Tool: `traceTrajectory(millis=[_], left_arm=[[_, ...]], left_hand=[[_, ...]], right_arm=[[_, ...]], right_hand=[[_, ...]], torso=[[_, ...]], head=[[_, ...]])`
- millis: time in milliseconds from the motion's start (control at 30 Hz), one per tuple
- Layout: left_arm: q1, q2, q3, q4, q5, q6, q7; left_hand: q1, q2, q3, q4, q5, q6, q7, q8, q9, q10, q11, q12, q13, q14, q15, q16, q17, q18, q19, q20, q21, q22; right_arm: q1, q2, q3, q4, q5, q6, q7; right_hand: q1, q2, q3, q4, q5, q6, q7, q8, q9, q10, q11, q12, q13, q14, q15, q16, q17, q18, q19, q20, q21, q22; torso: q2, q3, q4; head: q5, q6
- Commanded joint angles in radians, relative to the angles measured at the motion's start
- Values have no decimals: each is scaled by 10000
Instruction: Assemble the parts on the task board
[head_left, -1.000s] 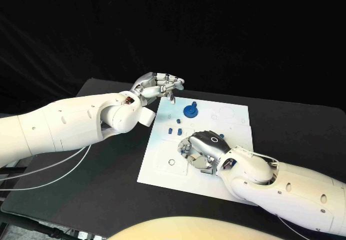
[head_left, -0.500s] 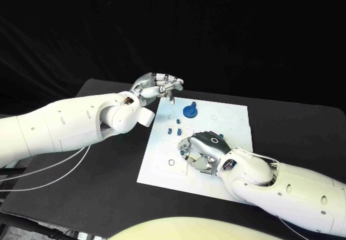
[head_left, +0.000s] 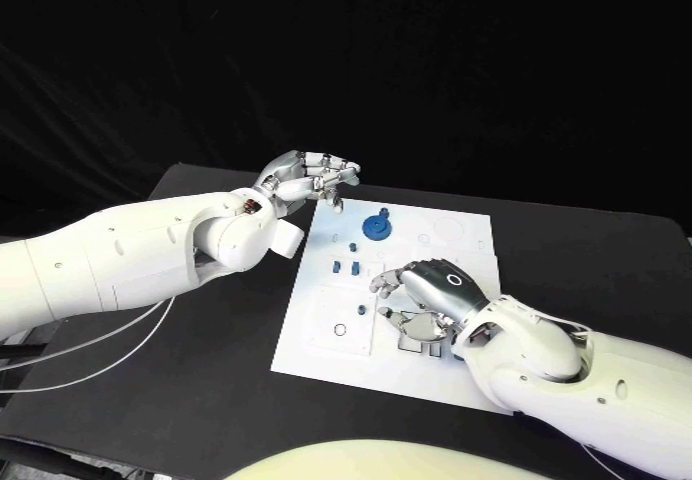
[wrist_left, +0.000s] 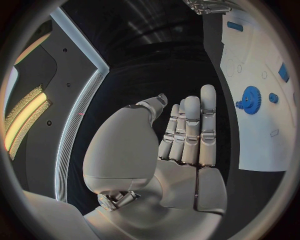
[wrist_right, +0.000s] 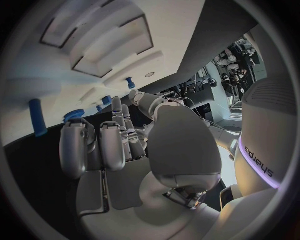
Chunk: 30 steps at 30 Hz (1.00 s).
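On the task board (head_left: 325, 335), right hand (head_left: 430, 296) (fingers' state unclear); left hand (head_left: 307, 177) empty, fingers partly curled.

The right hand (head_left: 433, 300) covers the middle of the white board (head_left: 325, 300), so whatever lies beneath its fingers is hidden, the small blue pieces (head_left: 343, 266) beside it are plain to see, and the left hand (head_left: 306, 178) hides its own fingertips.
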<state>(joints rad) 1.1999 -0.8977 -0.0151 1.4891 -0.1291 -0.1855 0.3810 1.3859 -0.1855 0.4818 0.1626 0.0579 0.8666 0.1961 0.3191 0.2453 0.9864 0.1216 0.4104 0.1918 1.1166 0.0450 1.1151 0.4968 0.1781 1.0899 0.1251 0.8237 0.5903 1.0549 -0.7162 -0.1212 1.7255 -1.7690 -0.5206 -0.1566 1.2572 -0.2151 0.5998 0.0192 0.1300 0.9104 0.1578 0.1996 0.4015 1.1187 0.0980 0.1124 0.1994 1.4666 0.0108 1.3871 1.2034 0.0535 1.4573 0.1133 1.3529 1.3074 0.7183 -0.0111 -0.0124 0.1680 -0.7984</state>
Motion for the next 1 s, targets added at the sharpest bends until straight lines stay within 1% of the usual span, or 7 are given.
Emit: traceTrajectory(millis=[33,100,233,400,567,900,1000], left_arm=[[6,-7,6,19,54,162,17],[6,-12,6,22,55,171,17],[6,-25,4,39,55,197,14],[5,-28,4,46,55,210,16],[5,-22,3,43,55,224,19],[4,-7,3,19,55,234,18],[4,-15,3,18,55,228,16]], left_hand=[[-47,-56,62,27,-21,-95,-9,-61,15,-99,16,44,13,-52,0,-11,-16,58,10,49,-54,-20],[-47,-56,62,27,-21,-95,-9,-61,15,-99,16,44,13,-52,0,-11,-16,58,10,49,-54,-20],[-47,-56,62,27,-21,-95,-9,-61,15,-99,16,44,13,-52,0,-11,-16,58,10,49,-54,-20],[-47,-56,62,27,-21,-95,-9,-61,15,-99,16,44,13,-52,0,-11,-16,58,10,49,-54,-20],[-52,-54,65,26,-22,-98,-11,-56,20,-107,16,60,19,-59,1,-8,-18,59,9,53,-62,-25],[-52,-54,65,26,-22,-98,-11,-56,20,-107,16,60,19,-59,1,-8,-18,59,9,53,-62,-25],[-52,-54,65,26,-22,-98,-11,-56,20,-107,16,60,19,-59,1,-8,-18,59,9,53,-62,-25]], right_arm=[[275,-478,82,295,225,-124,-61],[429,-704,108,349,479,19,-15],[930,-1343,157,304,1016,891,101],[1261,-1784,177,91,1092,1869,100],[1362,-1850,180,-92,920,2250,76],[1373,-1499,134,-422,770,2642,59],[1346,-1437,121,-482,797,2730,59]], right_hand=[[-33,-40,-58,32,45,85,33,44,16,55,-9,57,15,291,53,-5,-13,-31,-2,65,3,1590],[-54,-47,-73,48,48,103,43,50,17,57,-3,68,16,291,55,-2,-10,-30,-5,65,-5,1588],[-207,-206,-298,155,168,4,63,-37,-30,-316,55,-39,-81,279,107,-7,-47,12,-109,101,-214,1503],[-212,-316,-624,194,226,-216,42,-171,-89,-636,57,-96,-168,298,112,60,49,22,-127,114,-266,1493],[-154,-308,-752,196,176,-231,-16,-180,-94,-696,44,-76,-192,314,103,102,111,7,-88,111,-202,1529],[13,-150,-792,192,151,-102,-61,-116,-74,-580,13,59,-195,341,80,166,186,-17,-19,93,-92,1590],[39,-105,-803,209,155,-30,-45,-83,-65,-501,0,122,-194,344,69,177,192,-24,2,84,-61,1609]], torso=[[-9,-18,-19],[-13,-19,-21],[-21,-32,-30],[-29,-46,-51],[-13,-20,-32],[-8,-39,11],[-4,-33,-11]], head=[[-140,88],[-199,113],[-425,240],[-484,292],[-509,306],[-522,294],[-483,267]])
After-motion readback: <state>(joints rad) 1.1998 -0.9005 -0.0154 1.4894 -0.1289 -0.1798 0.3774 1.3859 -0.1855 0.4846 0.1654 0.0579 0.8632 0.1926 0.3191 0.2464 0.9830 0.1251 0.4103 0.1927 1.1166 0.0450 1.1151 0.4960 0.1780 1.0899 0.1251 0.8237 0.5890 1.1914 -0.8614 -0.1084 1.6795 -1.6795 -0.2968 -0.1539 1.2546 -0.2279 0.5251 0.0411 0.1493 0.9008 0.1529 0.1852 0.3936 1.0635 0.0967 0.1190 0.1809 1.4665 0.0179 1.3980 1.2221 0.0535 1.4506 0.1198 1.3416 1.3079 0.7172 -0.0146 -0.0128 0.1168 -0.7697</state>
